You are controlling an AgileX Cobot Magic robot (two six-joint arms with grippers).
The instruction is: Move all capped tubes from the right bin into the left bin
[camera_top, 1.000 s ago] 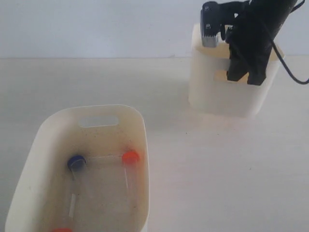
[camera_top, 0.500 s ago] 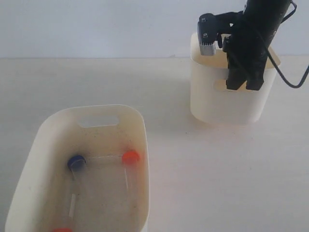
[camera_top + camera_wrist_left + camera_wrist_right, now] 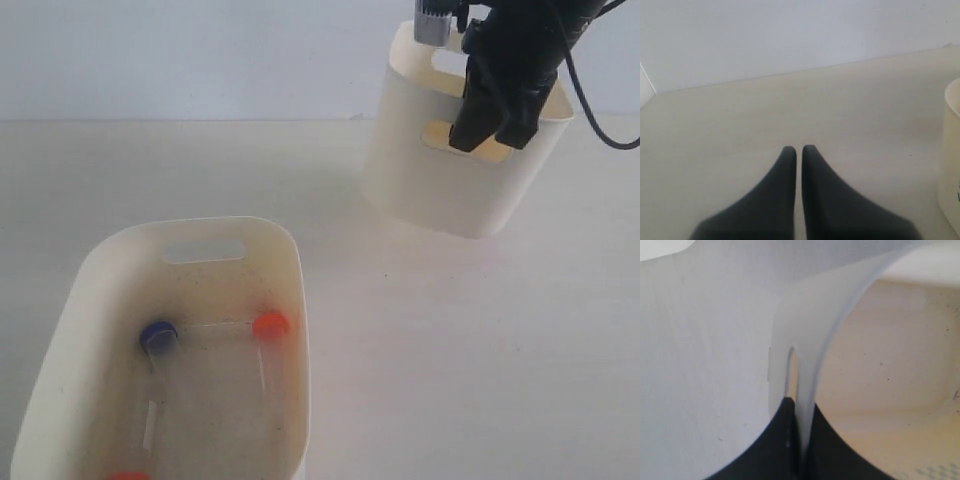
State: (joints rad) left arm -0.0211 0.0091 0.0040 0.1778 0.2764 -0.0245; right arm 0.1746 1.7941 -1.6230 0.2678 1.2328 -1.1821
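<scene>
At 1 o'clock the right end effector (image 3: 490, 135) clamps the wall of the right bin (image 3: 420, 180), tilting it, probably to pour; capped tubes (image 3: 270, 324) lie in the left bin (image 3: 85, 270) at 7 o'clock. Left end effector (image 3: 799, 149) closed, empty.

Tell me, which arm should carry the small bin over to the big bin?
Right. The right fingers are pinching the wall of the small bin, which is tilted. The left fingers are shut over bare table, holding nothing.
</scene>
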